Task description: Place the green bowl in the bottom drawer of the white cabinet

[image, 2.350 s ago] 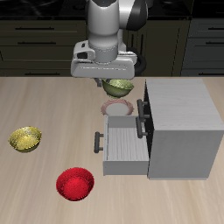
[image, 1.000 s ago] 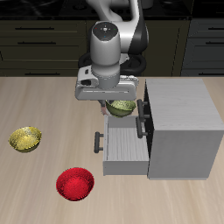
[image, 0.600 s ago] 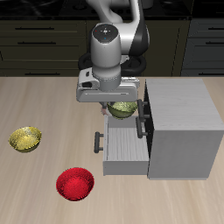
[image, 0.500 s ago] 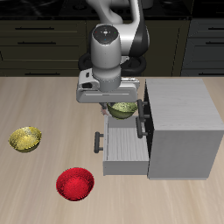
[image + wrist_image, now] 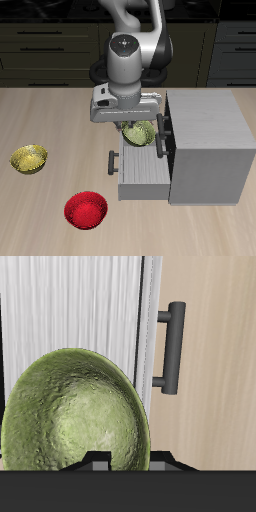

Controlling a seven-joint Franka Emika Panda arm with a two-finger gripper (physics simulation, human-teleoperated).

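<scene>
The green bowl (image 5: 138, 133) is olive with a yellowish glossy inside, and my gripper (image 5: 133, 122) is open around its rim. I have let it go into the back of the open bottom drawer (image 5: 145, 170) of the white cabinet (image 5: 205, 145). In the wrist view the green bowl (image 5: 75, 411) fills much of the frame over the drawer's light grey ribbed floor (image 5: 80, 301), with the drawer's dark bar handle (image 5: 174, 346) beside it. My fingertips (image 5: 95, 461) only show as dark edges.
A yellow bowl (image 5: 29, 158) and a red bowl (image 5: 85, 209) sit on the wooden table, away from the cabinet and nearer the front edge. Two upper drawers with dark handles (image 5: 162, 128) are closed.
My gripper has lowered with the green bowl and moved forward from above the pink plate behind the drawer to just over the open bottom drawer.
</scene>
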